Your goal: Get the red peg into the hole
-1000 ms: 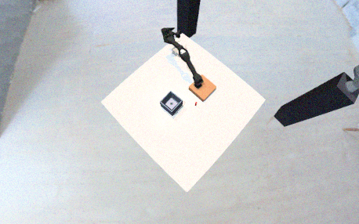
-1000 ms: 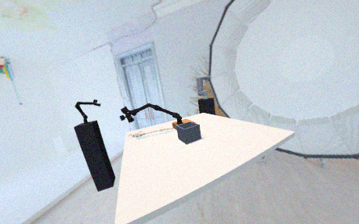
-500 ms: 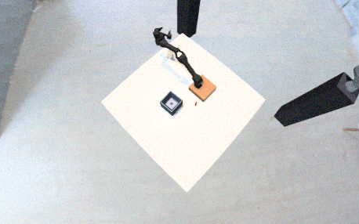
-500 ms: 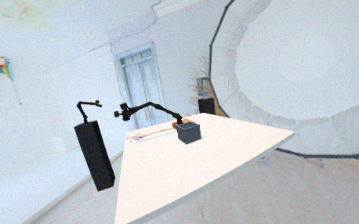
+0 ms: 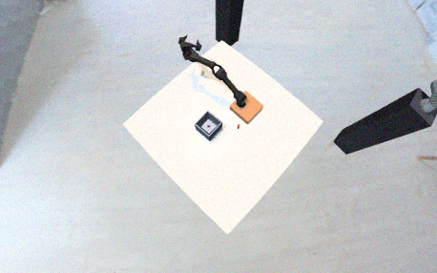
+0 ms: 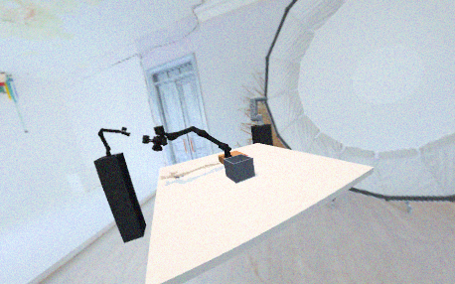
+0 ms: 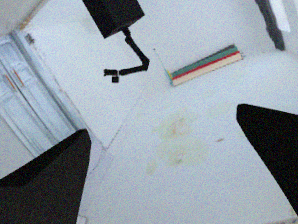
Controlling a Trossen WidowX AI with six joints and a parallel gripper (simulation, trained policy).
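Note:
The red peg (image 5: 238, 126) is a tiny mark on the pale table top, between the box and the orange base board; it does not show in the other two views. The open dark box (image 5: 202, 133) (image 6: 239, 171) stands on the table to the left of the peg in the top view. A pale plate (image 5: 204, 126) with a small dark hole at its middle shows at the box's bottom. My gripper (image 5: 191, 40) (image 6: 151, 143) (image 7: 164, 123) is wide open and empty. It is raised high, out past the table's edge, far from peg and box, and its camera faces the room's walls.
The arm's orange base board (image 5: 251, 112) is beside the peg. The pale table (image 5: 224, 191) (image 6: 199, 223) carries it and the box. A black pillar (image 5: 228, 24) stands at the table's top corner in the top view, another (image 5: 382, 124) at the right.

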